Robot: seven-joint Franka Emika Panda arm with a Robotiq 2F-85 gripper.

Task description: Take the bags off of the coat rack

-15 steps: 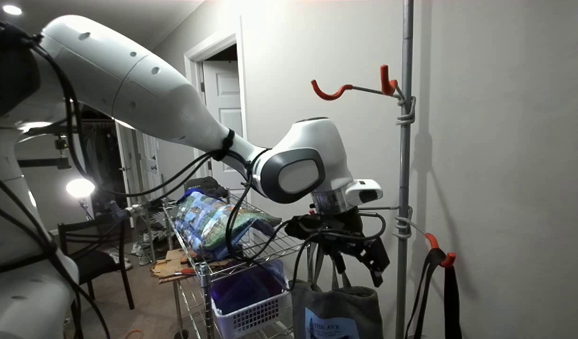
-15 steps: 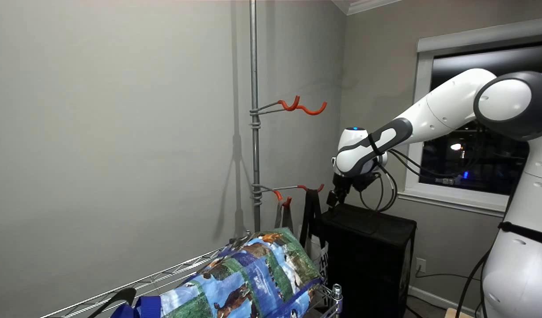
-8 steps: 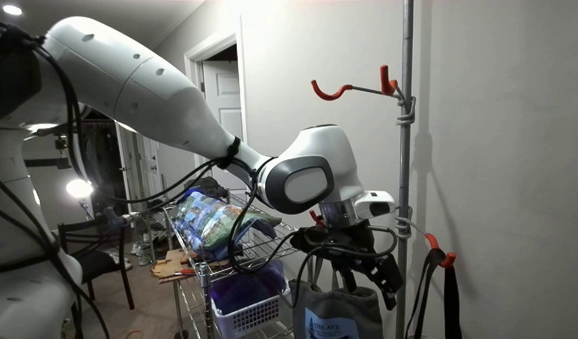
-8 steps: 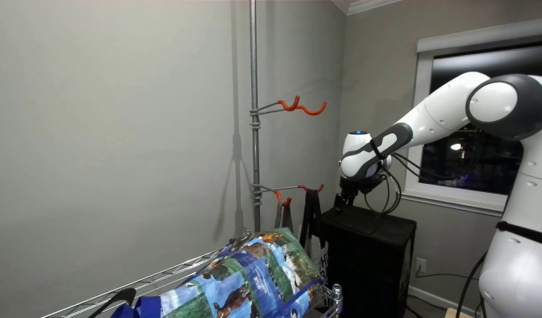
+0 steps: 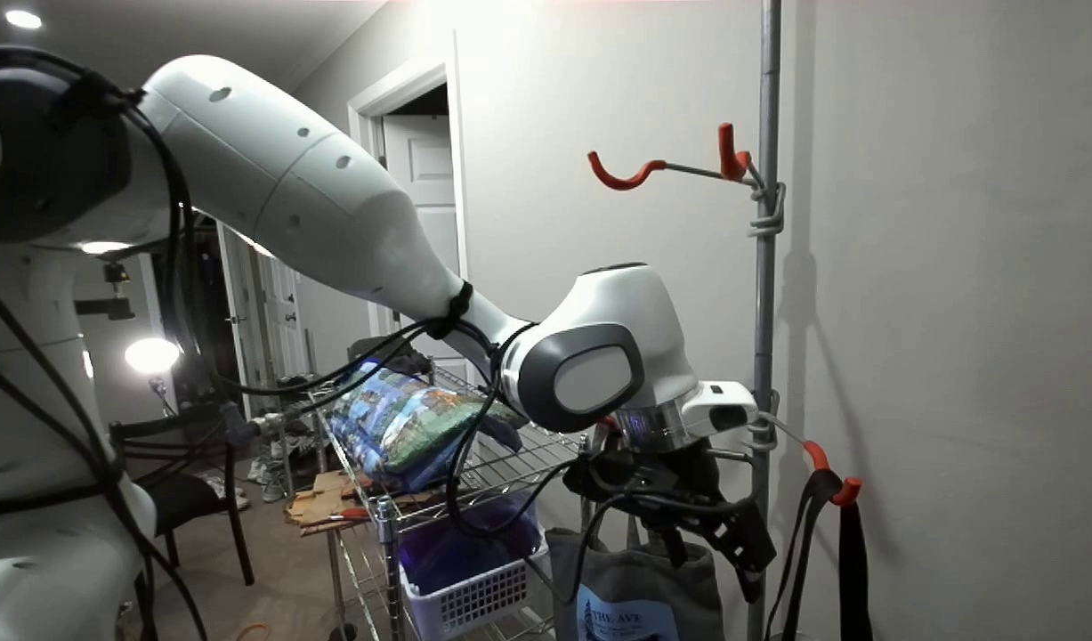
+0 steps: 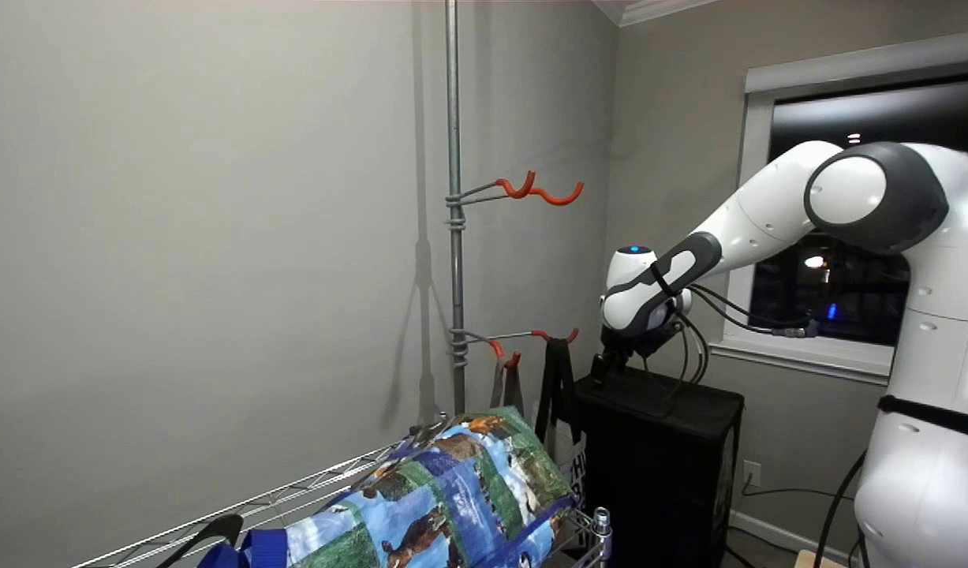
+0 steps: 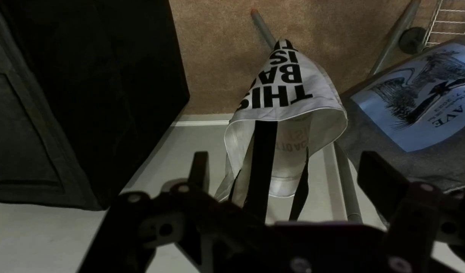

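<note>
One white tote and one grey tote hang from the lower hooks of the coat rack, whose pole you see at 3 o'clock in an exterior view. Your wrist view has the white tote near 2 o'clock, mouth toward the camera, its bold black print upside down: THIS, then BA with the next letter cut by a fold, then IS. Fainter print shows inside, too unclear to read whole. At 3 o'clock is the grey tote's pale blue label, where you can read AVE; an exterior view, with that tote near 5 o'clock, gives you THE AVE, the lines below too fine to read. Your gripper has its jaws wide apart, the black straps appearing between them; whether it touches cloth, you cannot tell. Further out, a black box sits between 4 and 5 o'clock in an exterior view. In both exterior views a patterned bag lies on the wire cart; near 6 o'clock, a white basket holds purple plastic.
</note>
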